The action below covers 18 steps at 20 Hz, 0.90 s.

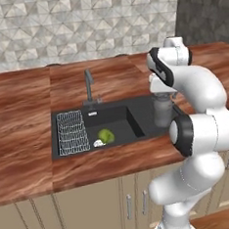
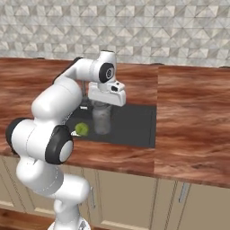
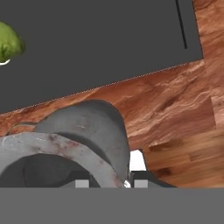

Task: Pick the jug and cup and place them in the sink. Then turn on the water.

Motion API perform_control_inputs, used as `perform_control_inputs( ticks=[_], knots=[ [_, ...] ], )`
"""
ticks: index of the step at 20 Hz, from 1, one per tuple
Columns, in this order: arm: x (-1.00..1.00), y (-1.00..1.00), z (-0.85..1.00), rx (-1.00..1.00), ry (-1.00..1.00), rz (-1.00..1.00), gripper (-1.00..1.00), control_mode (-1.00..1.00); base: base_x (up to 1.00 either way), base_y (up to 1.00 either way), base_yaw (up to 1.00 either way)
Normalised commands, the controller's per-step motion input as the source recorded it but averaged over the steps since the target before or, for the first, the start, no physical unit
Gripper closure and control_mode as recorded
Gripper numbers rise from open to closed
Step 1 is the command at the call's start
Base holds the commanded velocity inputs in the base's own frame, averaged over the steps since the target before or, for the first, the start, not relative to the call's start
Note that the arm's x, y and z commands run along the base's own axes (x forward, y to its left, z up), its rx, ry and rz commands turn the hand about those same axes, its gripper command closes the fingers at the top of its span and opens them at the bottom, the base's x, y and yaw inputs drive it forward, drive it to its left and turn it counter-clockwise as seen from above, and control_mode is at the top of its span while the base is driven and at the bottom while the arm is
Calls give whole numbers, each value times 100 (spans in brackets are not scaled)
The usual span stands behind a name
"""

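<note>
End effector (image 2: 102, 106): gripping the jug by its rim, with the jaws pinching the rim wall between them; in the hand view the fingertips (image 3: 140, 178) are sitting at the rim's edge.
Jug (image 2: 102, 119): hanging upright under the hand, over the right part of the sink; from the left base view (image 1: 162, 110) it is showing against the basin's right edge, partly hidden by the arm.
Jug, hand view (image 3: 83, 140): showing its grey body and worn flared rim from above, with the wooden surface and the basin's front edge lying beyond it.
Sink (image 1: 121, 117): lying recessed in the surface; the left base view is showing its whole outline, while the right base view (image 2: 134, 123) is showing mainly its right half.
Wire rack (image 1: 71, 132): sitting in the sink's left part, seen from the left base camera.
Faucet (image 1: 89, 86): standing behind the basin, dark and slim.
Green thing (image 1: 105, 135): lying on the basin floor near the front wall; too small to tell whether it is the cup. Also appearing in the right base view (image 2: 81, 129) and at the hand view's left edge (image 3: 8, 41).
Surface (image 2: 193, 112): reddish wood, running around the sink.
</note>
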Motion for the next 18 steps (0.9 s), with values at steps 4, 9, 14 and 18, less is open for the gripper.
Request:
perform_control_inputs(
  ticks=[4, 9, 14, 18],
  knots=[
    [0, 0, 0, 0, 0, 0, 100, 100, 44, -13, 0],
    [0, 0, 0, 0, 0, 0, 100, 100, 42, -3, 0],
    [0, 0, 0, 0, 0, 0, 100, 100, 35, 0, 0],
    [0, 0, 0, 0, 0, 0, 100, 100, 44, 0, 0]
  ],
)
